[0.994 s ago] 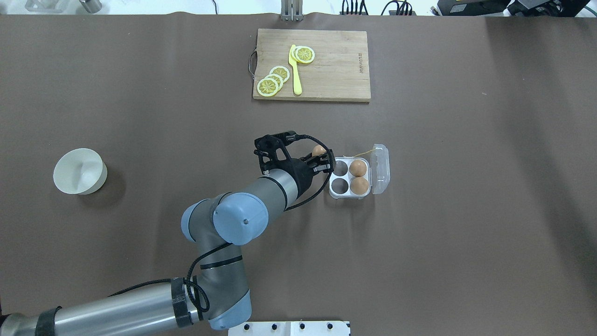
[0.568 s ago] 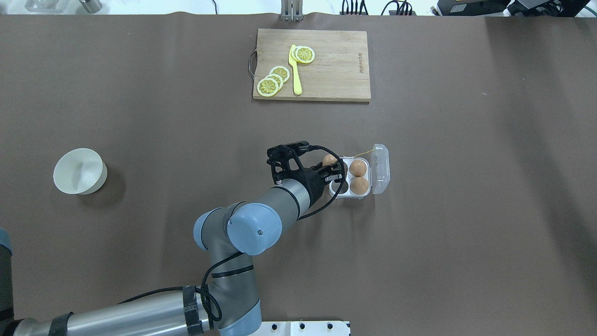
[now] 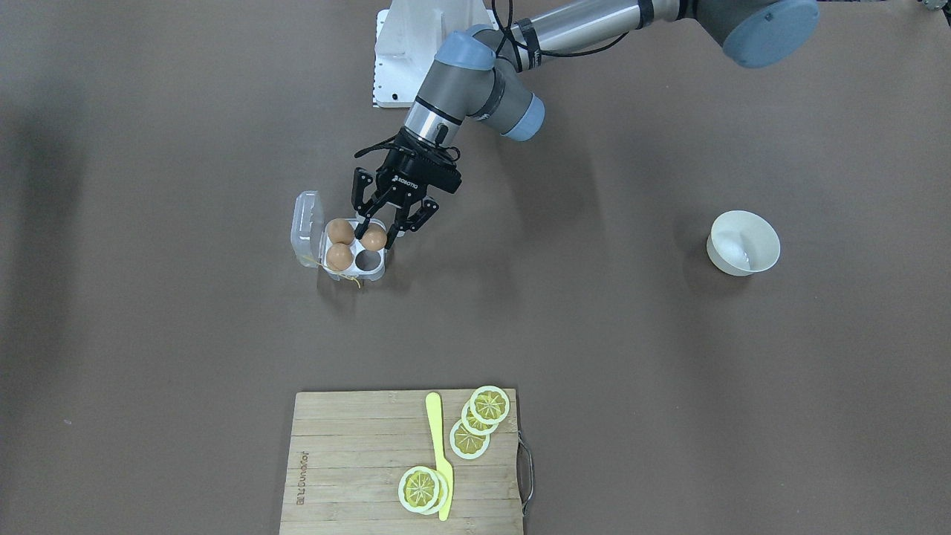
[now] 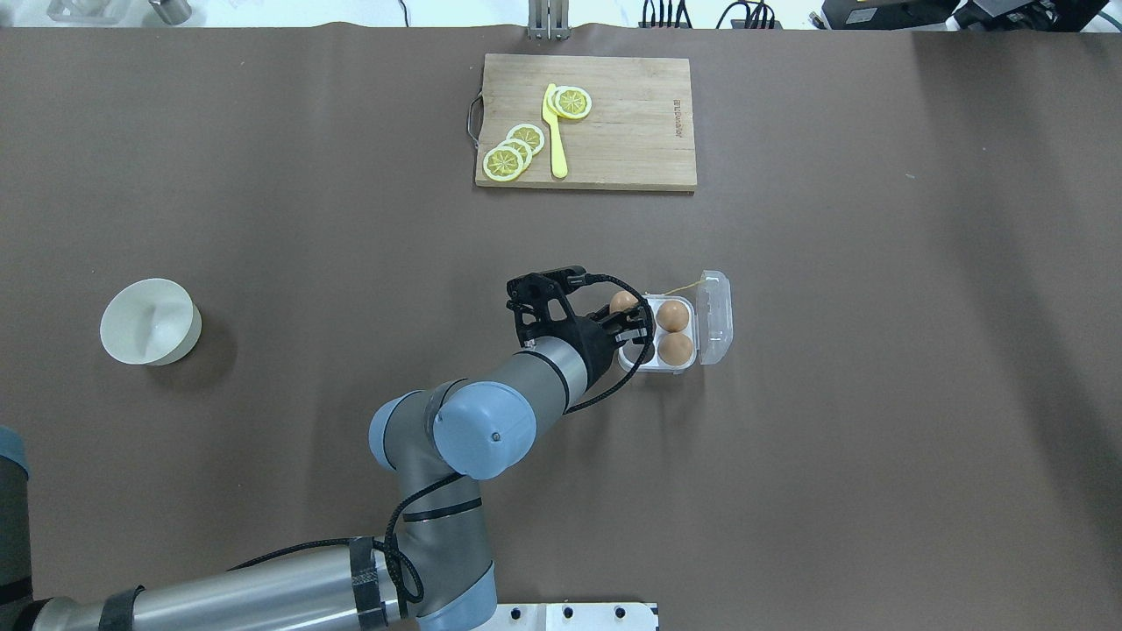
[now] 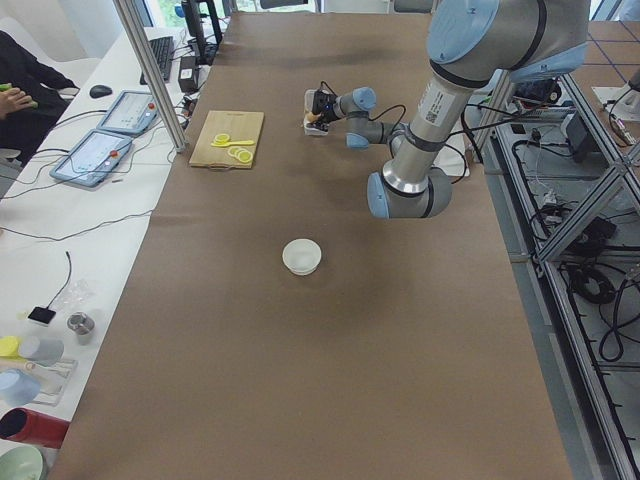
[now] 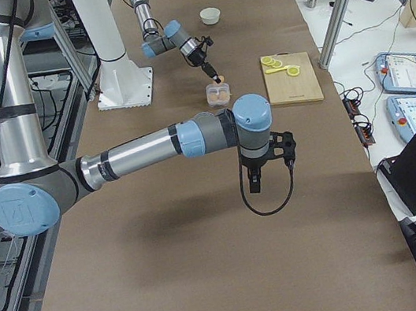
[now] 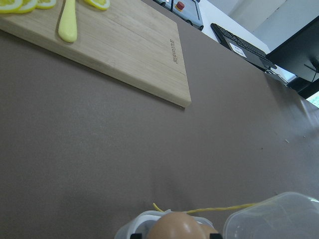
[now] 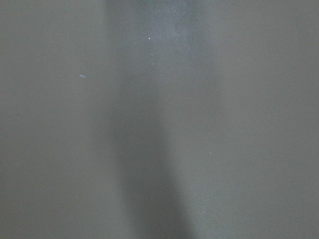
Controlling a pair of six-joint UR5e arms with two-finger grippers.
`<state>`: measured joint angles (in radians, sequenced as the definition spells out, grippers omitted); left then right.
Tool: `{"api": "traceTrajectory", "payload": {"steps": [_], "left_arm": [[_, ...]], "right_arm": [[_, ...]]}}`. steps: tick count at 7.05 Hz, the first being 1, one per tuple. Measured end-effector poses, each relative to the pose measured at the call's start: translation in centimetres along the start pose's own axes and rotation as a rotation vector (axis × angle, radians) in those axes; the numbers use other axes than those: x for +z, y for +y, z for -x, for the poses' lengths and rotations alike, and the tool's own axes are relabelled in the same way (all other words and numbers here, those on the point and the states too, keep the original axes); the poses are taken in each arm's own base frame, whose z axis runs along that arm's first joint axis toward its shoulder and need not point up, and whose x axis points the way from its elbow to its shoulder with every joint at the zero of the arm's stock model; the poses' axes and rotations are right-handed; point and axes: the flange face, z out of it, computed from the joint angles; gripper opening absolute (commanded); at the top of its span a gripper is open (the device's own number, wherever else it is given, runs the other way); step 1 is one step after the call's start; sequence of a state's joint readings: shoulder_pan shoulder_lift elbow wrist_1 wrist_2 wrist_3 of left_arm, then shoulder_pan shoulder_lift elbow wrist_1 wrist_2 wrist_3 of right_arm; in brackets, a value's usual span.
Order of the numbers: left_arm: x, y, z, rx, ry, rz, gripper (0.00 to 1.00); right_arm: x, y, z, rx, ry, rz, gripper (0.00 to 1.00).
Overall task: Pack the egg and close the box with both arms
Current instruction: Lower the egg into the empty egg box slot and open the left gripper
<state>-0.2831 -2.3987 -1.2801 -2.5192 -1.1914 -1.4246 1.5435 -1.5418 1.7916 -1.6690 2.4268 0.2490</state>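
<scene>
Clasping the egg (image 4: 623,301), the left fingers (image 4: 633,322) are set narrow, one on each side of it, at the upper-left cell of the box (image 4: 666,369), just right of centre in the overhead view. Whether the egg rests in that cell or hangs just above it cannot be told. Two more eggs (image 4: 672,315) sit in the box's right-hand cells, and the fourth cell (image 3: 366,259) shows bare grey. The clear lid (image 4: 717,315) stands open on the box's right side, and a yellow string (image 4: 679,287) trails from its upper edge.

In the front-facing view the black body above the fingers carries white lettering (image 3: 407,180) that reads ROBOTIQ. The left arm (image 4: 473,429) reaches in from the lower left.

At upper centre lies a board (image 4: 614,123) with engraved writing (image 4: 678,118) along its right edge, too small to read. A yellow knife (image 4: 554,131) and lemon slices (image 4: 513,149) lie on it. A white bowl (image 4: 149,322) stands on the bench (image 4: 877,394) at the left.

The right fingers (image 6: 254,185) hang over the bench, spread wide open.
</scene>
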Motion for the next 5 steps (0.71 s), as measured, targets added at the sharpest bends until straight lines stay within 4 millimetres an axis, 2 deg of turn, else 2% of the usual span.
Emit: {"api": "traceTrajectory", "payload": {"steps": [1, 5], "left_arm": [[0.02, -0.02, -0.10, 0.000, 0.001, 0.000, 0.98], [-0.01, -0.04, 0.21, 0.001, -0.002, -0.001, 0.98]], "right_arm": [[-0.02, -0.04, 0.02, 0.000, 0.000, -0.001, 1.00], [-0.07, -0.01, -0.01, 0.000, -0.001, -0.001, 1.00]]}}
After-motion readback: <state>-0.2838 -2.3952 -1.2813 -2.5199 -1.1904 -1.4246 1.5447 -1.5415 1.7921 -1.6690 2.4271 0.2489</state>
